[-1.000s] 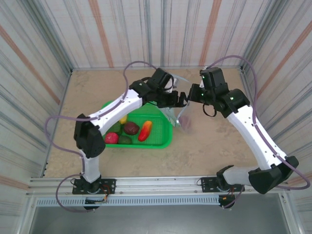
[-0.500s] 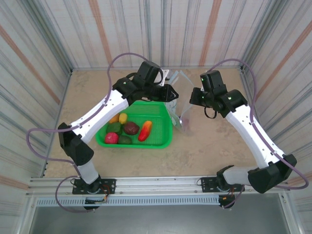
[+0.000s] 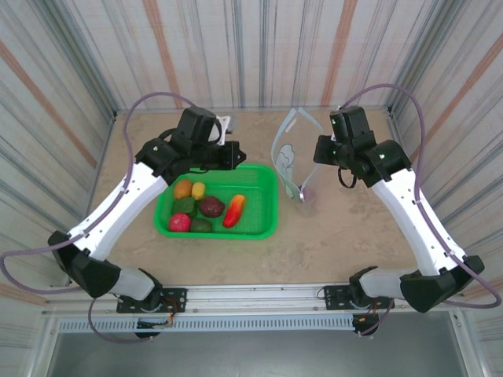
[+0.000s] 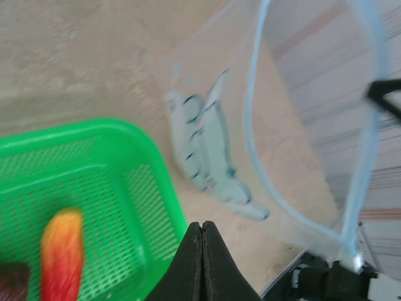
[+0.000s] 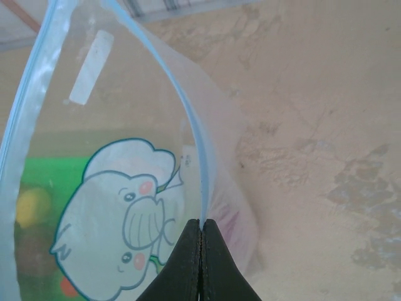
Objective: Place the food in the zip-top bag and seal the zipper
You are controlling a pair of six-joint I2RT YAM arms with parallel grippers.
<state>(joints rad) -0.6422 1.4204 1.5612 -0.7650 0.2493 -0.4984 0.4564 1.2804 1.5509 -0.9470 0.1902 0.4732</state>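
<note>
The right tool (image 5: pixel 200 221) pinches the zip-top bag (image 3: pixel 288 155) at its zipper (image 5: pixel 26 119), holding it up beside the green basket (image 3: pixel 271 229), mouth gaping; the left tool (image 4: pixel 202 224) is pressed together, empty, over the basket's far rim; most food (image 3: pixel 211 206) lies in the basket; a purplish blur low in the bag may be one piece; nearly all the loading, and the sealing, lie ahead.
</note>
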